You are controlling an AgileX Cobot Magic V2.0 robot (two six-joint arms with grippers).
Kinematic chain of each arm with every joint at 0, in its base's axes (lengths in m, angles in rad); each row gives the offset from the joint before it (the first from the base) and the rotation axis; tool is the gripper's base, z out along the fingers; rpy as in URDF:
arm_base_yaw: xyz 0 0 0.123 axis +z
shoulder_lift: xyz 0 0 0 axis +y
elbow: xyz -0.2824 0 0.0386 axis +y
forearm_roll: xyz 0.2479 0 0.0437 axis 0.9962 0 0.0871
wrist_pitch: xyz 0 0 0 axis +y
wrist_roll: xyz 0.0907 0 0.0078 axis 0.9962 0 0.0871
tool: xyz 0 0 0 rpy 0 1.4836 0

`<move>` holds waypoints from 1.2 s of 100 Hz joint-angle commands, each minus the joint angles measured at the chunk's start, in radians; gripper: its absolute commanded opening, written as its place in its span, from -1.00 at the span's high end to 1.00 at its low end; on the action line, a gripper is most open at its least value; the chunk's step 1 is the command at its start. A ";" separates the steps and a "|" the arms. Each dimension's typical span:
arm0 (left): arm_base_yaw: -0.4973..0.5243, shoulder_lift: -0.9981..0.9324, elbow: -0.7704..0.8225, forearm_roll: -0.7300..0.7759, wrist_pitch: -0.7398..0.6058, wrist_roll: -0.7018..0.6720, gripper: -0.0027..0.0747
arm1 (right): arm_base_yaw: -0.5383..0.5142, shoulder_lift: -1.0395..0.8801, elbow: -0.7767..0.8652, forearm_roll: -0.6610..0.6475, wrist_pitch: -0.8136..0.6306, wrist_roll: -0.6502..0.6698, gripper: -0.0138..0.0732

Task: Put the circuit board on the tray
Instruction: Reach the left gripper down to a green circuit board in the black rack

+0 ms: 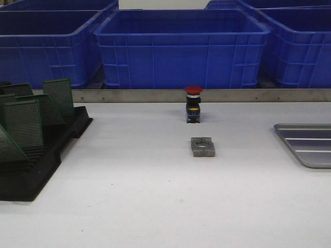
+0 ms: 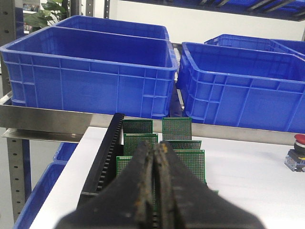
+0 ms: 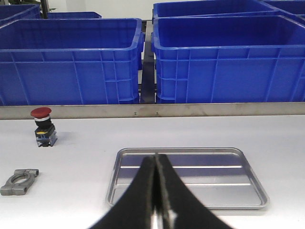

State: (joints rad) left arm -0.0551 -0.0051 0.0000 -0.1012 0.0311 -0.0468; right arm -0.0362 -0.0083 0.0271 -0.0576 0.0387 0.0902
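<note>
Tray (image 1: 305,144) cut by front view's right edge.

black tapered jaws, worn rusty edges

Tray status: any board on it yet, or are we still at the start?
Still at the start. Done: nothing; the tray holds no board. In hand: nothing; the left pincer and right pincer are both shut with nothing between them. Left: all of it; the circuit boards stand in the black rack, so grasping, carrying and placing remain.
</note>
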 commanded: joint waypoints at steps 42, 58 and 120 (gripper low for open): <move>-0.008 -0.031 0.048 -0.007 -0.084 0.001 0.98 | -0.006 -0.028 -0.013 -0.006 -0.082 -0.001 0.94; -0.008 -0.031 0.048 -0.006 -0.098 0.001 0.98 | -0.006 -0.028 -0.013 -0.006 -0.082 -0.001 0.94; -0.008 0.174 -0.454 -0.012 0.248 0.003 0.98 | -0.006 -0.028 -0.013 -0.006 -0.082 -0.001 0.94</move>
State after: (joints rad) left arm -0.0551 0.0796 -0.3389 -0.1495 0.2356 -0.0468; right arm -0.0362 -0.0083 0.0271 -0.0576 0.0387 0.0902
